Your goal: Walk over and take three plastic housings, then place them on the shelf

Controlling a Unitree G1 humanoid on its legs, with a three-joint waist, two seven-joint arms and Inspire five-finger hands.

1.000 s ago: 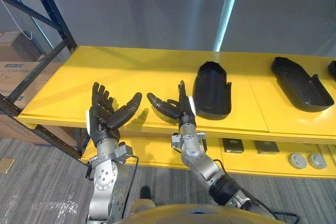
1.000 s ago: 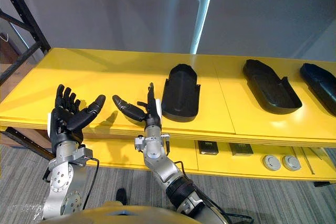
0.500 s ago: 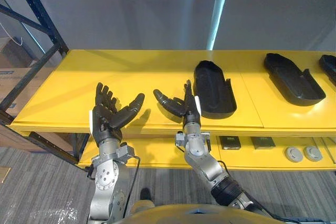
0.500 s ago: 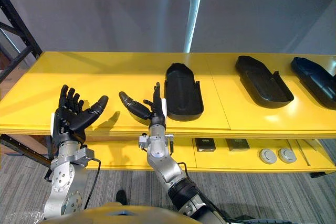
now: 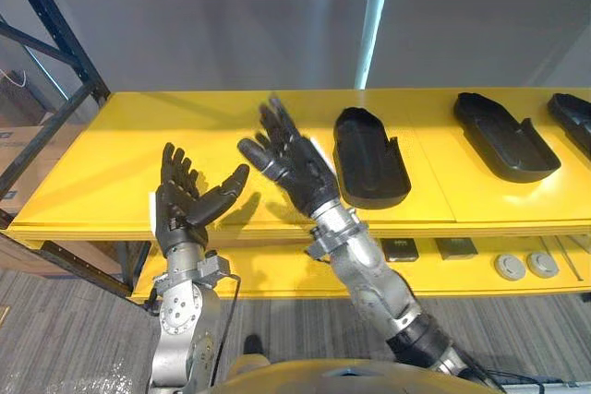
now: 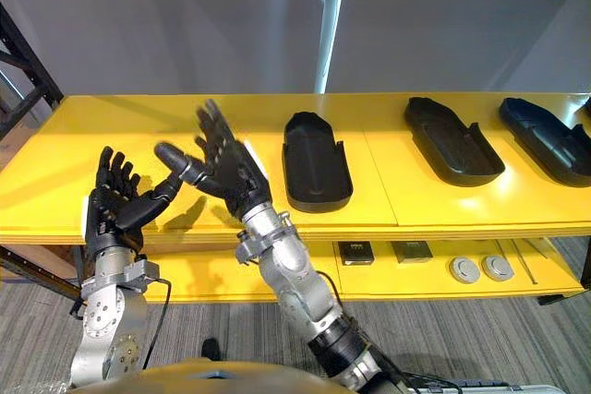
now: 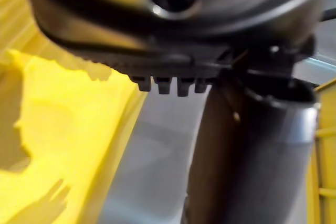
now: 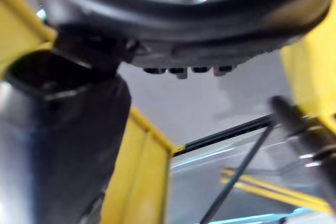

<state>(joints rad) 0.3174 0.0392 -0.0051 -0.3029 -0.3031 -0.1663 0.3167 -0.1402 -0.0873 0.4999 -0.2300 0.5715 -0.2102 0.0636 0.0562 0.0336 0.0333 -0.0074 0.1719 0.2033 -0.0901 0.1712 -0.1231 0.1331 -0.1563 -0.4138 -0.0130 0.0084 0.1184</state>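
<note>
The right hand (image 5: 291,161) has lifted and turned, fingers spread wide and empty. The left hand (image 5: 187,202) hangs open at its 9 o'clock. The robot looks to be reaching for the first housing (image 5: 369,159), which lies just beside the right hand at 3 o'clock on the shelf (image 5: 129,149). Next the hand should cross over and curl round its wall. Two more housings (image 5: 503,136) lie toward 2 o'clock.

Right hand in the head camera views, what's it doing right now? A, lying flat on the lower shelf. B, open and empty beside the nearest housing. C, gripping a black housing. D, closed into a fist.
B: the right hand has its fingers spread and straight with nothing in them, held up over the yellow shelf just left of the nearest housing, which lies untouched.
</note>
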